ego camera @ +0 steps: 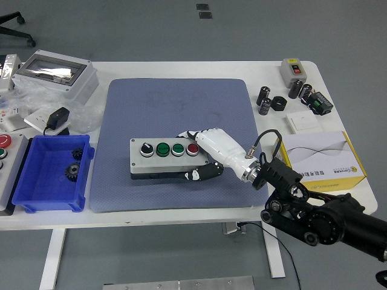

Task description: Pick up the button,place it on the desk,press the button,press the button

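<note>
1. Button box point(166, 158) at lower centre of frame, held just above the blue mat point(175, 115), right end clasped by the right hand point(208, 154).
2. White fingers over the top by the red button point(192, 148), thumb curled against the front face.
3. Bare mat above and left of box; blue bin point(51, 196) further left, yellow box point(320, 160) at right.

Table point(199, 67): white, carrying all items but the button box.
Mat point(175, 109): blue-grey, lying at centre.
Bin point(51, 175): blue, sitting at left.
Yellow box point(320, 158): sitting at right.
Grey enclosure point(54, 74): resting at far left.
</note>
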